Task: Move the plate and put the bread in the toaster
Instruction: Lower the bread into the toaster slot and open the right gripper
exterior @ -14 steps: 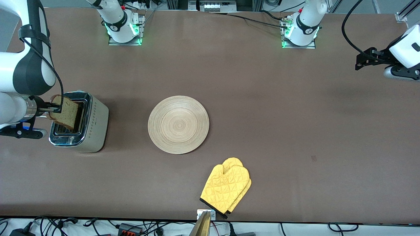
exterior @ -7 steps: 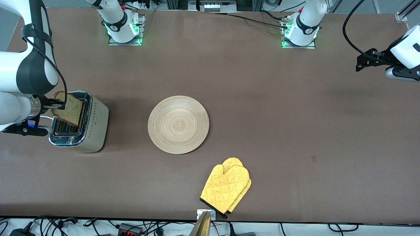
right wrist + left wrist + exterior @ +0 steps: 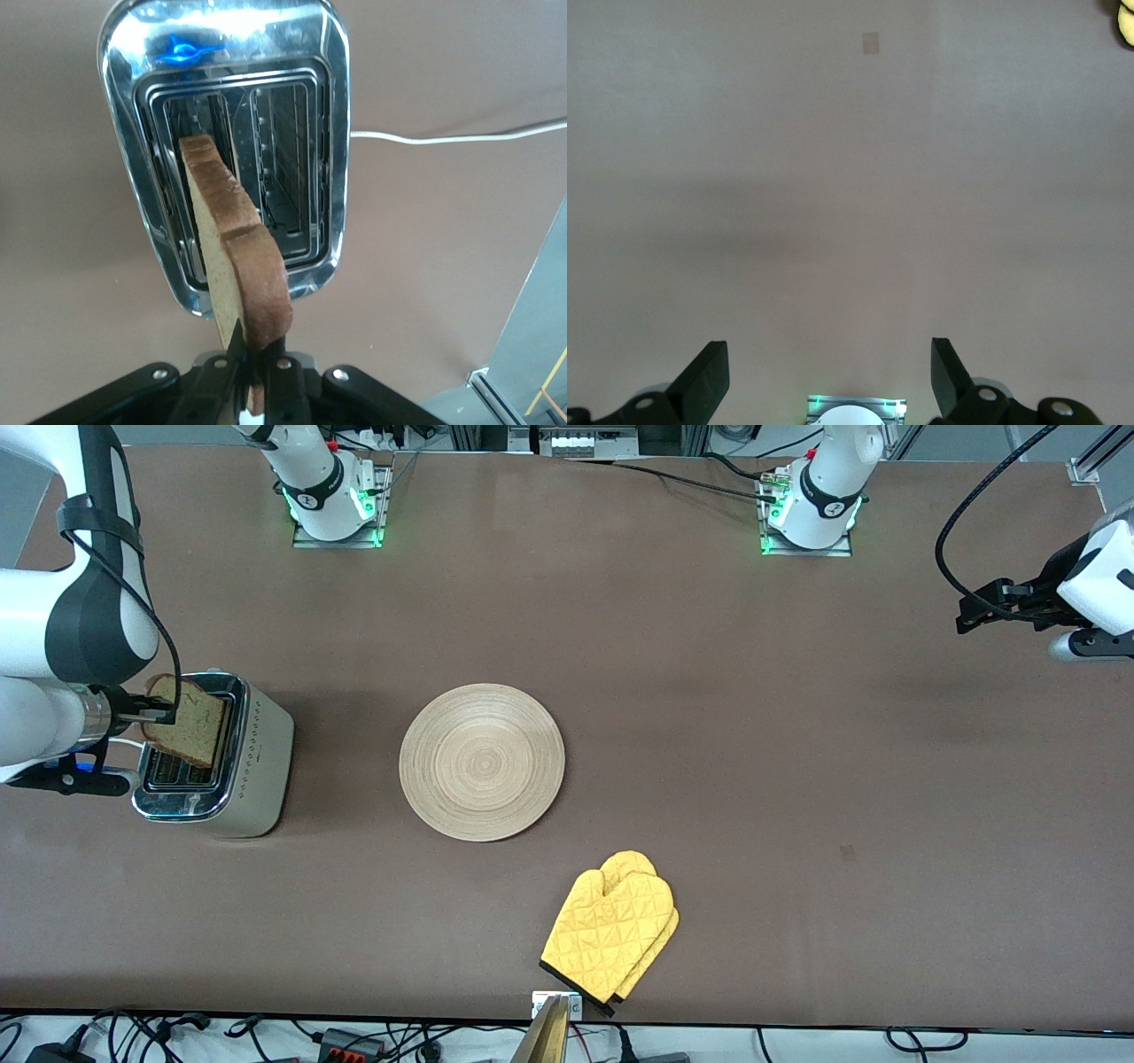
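Bread (image 3: pixel 232 252) edge-on, lengthwise over toaster (image 3: pixel 226 133) slot.

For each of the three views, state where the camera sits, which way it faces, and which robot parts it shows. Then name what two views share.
Front view: high across the table, facing both arm bases; shows the plate, yellow oven mitt, toaster and both arms.
Left wrist view: on the left arm, looking down at bare table; the left gripper has its jaws open and empty.
Right wrist view: on the right arm, looking down into the toaster slots; the right gripper has its jaws shut on the bread.
Shared: front and right wrist views both show bread over the toaster.
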Action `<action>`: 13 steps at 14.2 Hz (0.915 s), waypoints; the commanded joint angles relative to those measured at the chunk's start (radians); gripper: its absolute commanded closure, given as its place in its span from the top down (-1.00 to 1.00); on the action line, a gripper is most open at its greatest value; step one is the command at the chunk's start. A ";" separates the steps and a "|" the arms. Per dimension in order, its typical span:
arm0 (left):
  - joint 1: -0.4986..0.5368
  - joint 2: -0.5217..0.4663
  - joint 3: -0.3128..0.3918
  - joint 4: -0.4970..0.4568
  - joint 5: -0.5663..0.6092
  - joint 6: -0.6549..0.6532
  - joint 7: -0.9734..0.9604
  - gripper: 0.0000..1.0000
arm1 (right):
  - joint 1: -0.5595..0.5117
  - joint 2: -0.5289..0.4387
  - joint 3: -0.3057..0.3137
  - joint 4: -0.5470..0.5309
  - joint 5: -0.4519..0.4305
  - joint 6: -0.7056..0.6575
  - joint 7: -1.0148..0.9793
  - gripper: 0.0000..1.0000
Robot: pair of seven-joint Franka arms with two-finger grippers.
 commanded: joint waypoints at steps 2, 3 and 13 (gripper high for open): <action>0.001 0.010 0.003 0.028 -0.019 -0.021 -0.033 1.00 | -0.010 0.033 0.006 -0.003 0.015 0.051 -0.032 -1.00; 0.001 0.012 0.002 0.025 -0.021 -0.024 -0.022 1.00 | -0.015 0.039 0.004 -0.003 0.015 0.060 -0.044 -1.00; 0.000 0.030 -0.009 0.027 -0.061 -0.025 -0.033 1.00 | -0.018 0.073 0.004 -0.016 0.035 0.072 -0.055 -0.01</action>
